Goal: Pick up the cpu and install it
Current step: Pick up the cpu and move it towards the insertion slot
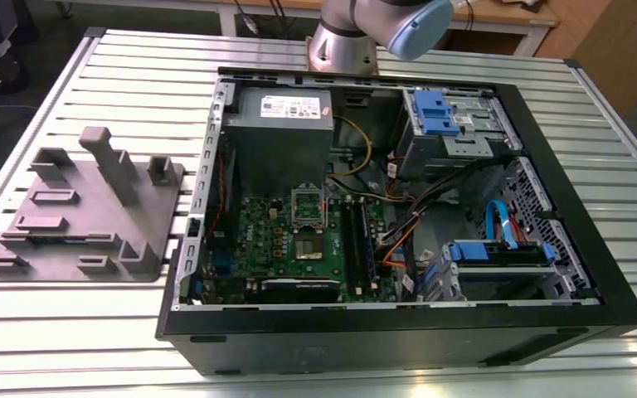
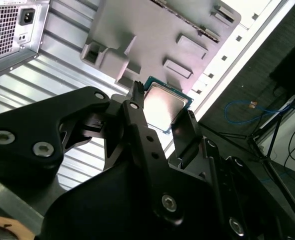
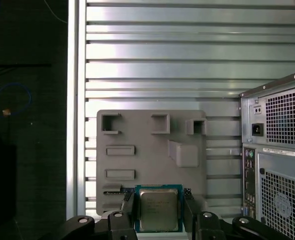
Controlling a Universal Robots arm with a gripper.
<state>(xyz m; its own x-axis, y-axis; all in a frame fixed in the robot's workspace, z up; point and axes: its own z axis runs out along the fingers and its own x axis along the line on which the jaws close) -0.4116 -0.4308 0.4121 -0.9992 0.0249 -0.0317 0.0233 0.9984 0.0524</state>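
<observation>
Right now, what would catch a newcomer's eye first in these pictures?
The open computer case dominates the slatted table, its green board exposed, with a grey fixture at the exterior view's left. In both wrist views the gripper pinches the cpu by its edges.

A robotics lab: slotted aluminium table (image 1: pixel 153 75), opened computer case (image 1: pixel 407 336), grey fixture (image 1: pixel 75 220).
</observation>
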